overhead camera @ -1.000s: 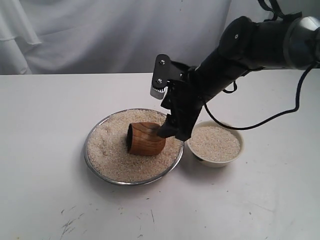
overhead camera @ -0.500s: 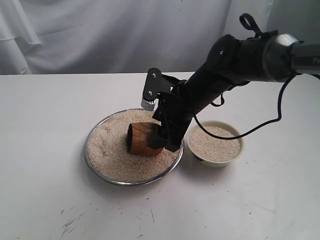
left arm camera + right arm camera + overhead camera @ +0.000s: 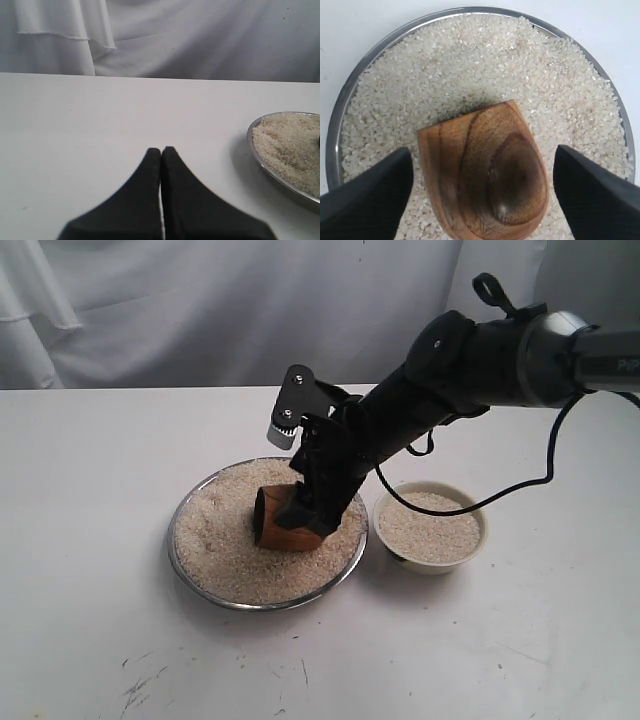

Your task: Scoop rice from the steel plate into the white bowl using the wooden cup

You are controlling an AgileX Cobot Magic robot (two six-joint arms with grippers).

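The wooden cup (image 3: 277,523) lies on its side in the rice (image 3: 222,540) that fills the steel plate (image 3: 265,606), mouth toward the plate's left. My right gripper (image 3: 305,512) is down over the cup and open. In the right wrist view the cup (image 3: 485,195) sits between the two black fingers (image 3: 370,195), with rice showing in the gap on each side. The white bowl (image 3: 484,527) stands just right of the plate and holds rice (image 3: 430,525). My left gripper (image 3: 161,149) is shut and empty above bare table, with the plate rim (image 3: 250,142) off to one side.
A white cloth backdrop (image 3: 200,310) hangs behind the white table (image 3: 90,490). The right arm's black cable (image 3: 520,485) loops above the bowl. Faint scuff marks (image 3: 140,685) mark the table's front left.
My right gripper has moved left and lower, from beside the cup's base to straddling the cup. The cup, plate and bowl have stayed put.
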